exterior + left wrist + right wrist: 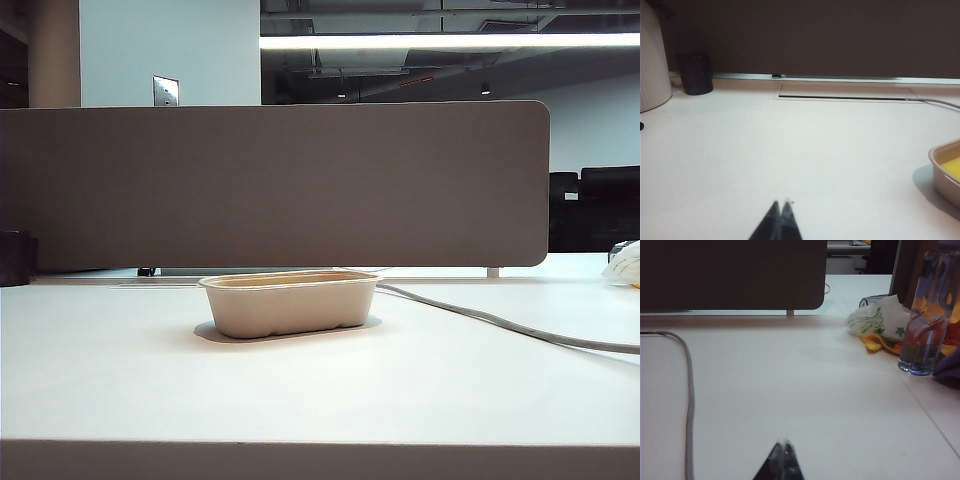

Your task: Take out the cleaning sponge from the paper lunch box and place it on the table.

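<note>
The beige paper lunch box (290, 303) stands in the middle of the white table (320, 390); the exterior view shows only its outer wall. In the left wrist view a corner of the paper lunch box (946, 172) shows with the yellow cleaning sponge (952, 167) lying inside it. My left gripper (780, 203) is shut and empty, low over bare table and well short of the box. My right gripper (785, 443) is also shut and empty over bare table. Neither gripper shows in the exterior view.
A grey cable (500, 322) runs across the table from the box's right side. The grey-brown partition (280, 185) closes the back. A dark cup (695, 73) and a white object (652, 60) stand at the far left; a glass bottle (925, 315) and crumpled bags (880, 325) at the right.
</note>
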`<state>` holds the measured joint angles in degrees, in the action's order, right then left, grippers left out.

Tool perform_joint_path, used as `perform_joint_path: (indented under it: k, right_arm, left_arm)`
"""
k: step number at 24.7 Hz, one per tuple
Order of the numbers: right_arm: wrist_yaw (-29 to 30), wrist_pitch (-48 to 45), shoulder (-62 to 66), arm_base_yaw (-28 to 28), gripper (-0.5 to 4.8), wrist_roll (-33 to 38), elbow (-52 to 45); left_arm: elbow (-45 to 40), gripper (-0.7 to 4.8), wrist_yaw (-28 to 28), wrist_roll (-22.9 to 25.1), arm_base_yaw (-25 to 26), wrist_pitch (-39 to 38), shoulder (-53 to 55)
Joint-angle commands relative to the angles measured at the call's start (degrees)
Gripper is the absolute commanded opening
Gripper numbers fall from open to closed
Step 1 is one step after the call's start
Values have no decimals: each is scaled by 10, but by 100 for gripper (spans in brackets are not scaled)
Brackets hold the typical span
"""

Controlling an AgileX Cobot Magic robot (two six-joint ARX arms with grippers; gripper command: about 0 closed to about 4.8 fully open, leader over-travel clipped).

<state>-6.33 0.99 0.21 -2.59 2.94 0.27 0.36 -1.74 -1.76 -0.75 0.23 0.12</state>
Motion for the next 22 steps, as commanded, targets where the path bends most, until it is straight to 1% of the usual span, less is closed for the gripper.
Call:
perform_joint_path:
  k: [1,5,7,9,10,14,16,18,19,21,22]
  right_arm:
    - [0,-8,0,0,-5,0,1]
    - [0,-8,0,-1,-5,0,0]
    - [0,-8,0,-2,-5,0,0]
    - [-8,-9,2,-23,-5,0,0]
    - [-13,-9,11,-50,-5,0,0]
    - [-13,-8,36,-128,-5,0,0]
    - [-13,-8,48,-171,-5,0,0]
    - [-13,-8,58,-204,-5,0,0]
    - [-13,-8,65,-220,-5,0,0]
    - [-12,-8,77,-243,-5,0,0]
    - [-13,-8,84,-254,-5,0,0]
  left_arm:
    - [1,-1,-2,2,1,7,0]
    - [1,-1,7,2,1,7,0]
    - [1,-1,7,-10,1,7,0]
    - [1,-1,16,-45,1,7,0]
    - [1,-1,31,-78,1,7,0]
    - [1,-1,83,-139,1,7,0]
    - [1,0,128,-162,1,10,0]
    - [1,1,189,-170,1,23,0]
    - [1,13,231,-169,1,37,0]
    - [1,61,294,-171,0,74,0]
    - [7,144,334,-188,0,116,0]
